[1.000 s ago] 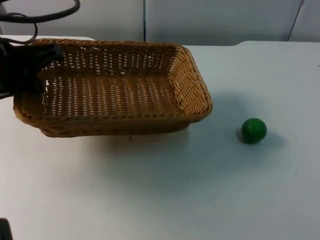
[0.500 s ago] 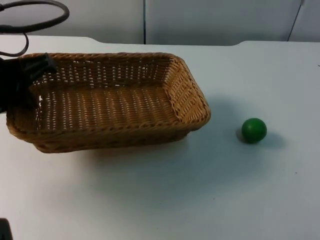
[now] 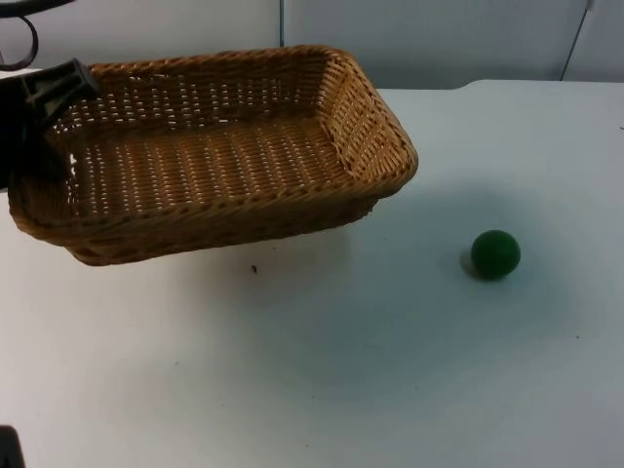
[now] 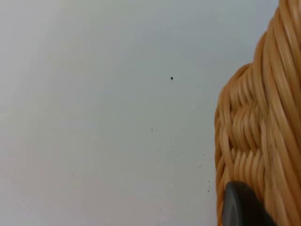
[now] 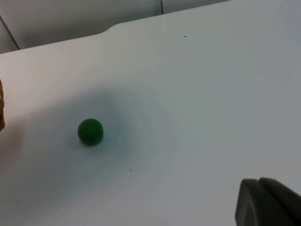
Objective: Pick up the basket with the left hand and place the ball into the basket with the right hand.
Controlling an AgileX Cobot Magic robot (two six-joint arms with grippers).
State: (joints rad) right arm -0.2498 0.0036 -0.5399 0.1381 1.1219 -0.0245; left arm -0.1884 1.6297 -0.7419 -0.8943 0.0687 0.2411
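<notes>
In the top view the woven wicker basket [image 3: 210, 156] hangs above the table, tilted, with its shadow on the white surface beneath it. My left gripper [image 3: 51, 97] is shut on the rim of the basket's left end. In the left wrist view the basket rim [image 4: 256, 127] sits right against a black fingertip [image 4: 242, 207]. The green ball [image 3: 495, 253] lies on the table to the right of the basket, apart from it. From the right wrist the ball [image 5: 90, 131] is seen some way ahead of my right gripper [image 5: 270, 202], which waits off the table's right side.
The grey partition wall [image 3: 429, 39] closes off the table behind the basket. White table top [image 3: 322, 370] stretches in front of the basket and the ball. A small dark speck [image 3: 253, 269] lies under the basket's front edge.
The basket has risen off the table in my left gripper and its right end has tipped upward. The ball has stayed where it was.
</notes>
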